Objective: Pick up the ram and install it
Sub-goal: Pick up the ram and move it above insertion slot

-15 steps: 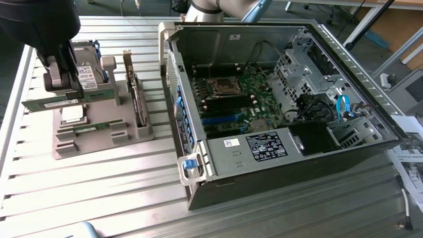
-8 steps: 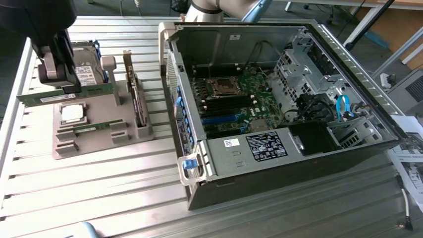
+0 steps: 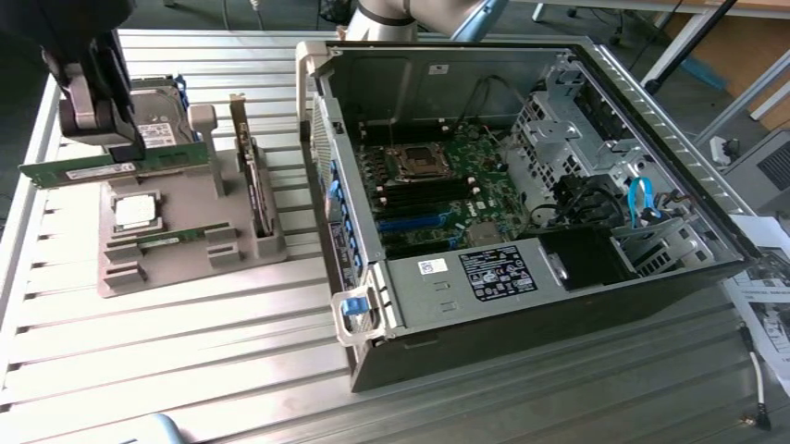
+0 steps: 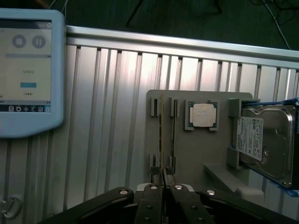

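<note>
The ram is a long green stick held level above the grey parts holder, at the exterior view's left. My gripper is shut on its upper edge. In the wrist view the ram appears edge-on as a thin line running out from between my closed fingers, over the holder's slots. The open computer case lies to the exterior view's right, its motherboard showing black memory slots just below the processor socket.
The holder also carries a square silver processor chip, a hard drive, an upright expansion card and a second green stick. A tablet screen lies on the ribbed metal table. Papers sit beside the case.
</note>
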